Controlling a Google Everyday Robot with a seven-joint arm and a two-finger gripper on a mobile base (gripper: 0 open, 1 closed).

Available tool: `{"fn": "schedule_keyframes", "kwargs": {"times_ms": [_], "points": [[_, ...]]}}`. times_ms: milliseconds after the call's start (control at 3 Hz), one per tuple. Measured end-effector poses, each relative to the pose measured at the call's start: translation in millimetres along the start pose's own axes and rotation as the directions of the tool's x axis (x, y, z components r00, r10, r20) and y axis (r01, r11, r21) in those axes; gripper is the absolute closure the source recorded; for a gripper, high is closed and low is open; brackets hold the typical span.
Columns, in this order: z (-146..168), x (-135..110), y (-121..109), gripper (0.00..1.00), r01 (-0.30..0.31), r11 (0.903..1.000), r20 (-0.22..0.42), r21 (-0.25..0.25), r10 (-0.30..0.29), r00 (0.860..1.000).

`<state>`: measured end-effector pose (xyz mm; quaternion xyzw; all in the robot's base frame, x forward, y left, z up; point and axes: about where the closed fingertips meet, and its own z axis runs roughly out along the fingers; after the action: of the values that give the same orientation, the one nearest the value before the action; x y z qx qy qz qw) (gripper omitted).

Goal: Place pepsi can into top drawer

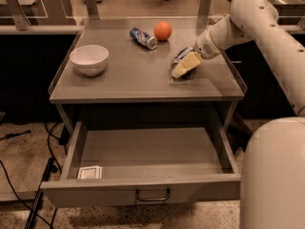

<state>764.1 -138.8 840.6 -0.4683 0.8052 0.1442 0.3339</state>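
Observation:
The pepsi can (177, 59) lies on its side on the right part of the grey table top (128, 80), its silver end towards the front left. My gripper (187, 64) is down at the can, with its cream-coloured tip lying over the can's right side and hiding part of it. My white arm (238, 23) reaches in from the upper right. The top drawer (143, 191) stands pulled out below the table top, its bar handle (153, 195) centred on the front panel.
A slimmer blue-and-silver can (143, 37) lies at the back of the table beside an orange (163, 31). A white bowl (89, 59) stands at the left. A small white card (89, 172) lies in the drawer's front left corner. Cables (47, 175) run on the floor at left.

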Motion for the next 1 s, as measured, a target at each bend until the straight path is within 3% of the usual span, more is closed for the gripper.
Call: {"fn": "schedule_keyframes", "kwargs": {"times_ms": [1000], "points": [[0.0, 0.0, 0.1, 0.85, 0.000, 1.0000, 0.000, 0.000, 0.000, 1.000]]}}
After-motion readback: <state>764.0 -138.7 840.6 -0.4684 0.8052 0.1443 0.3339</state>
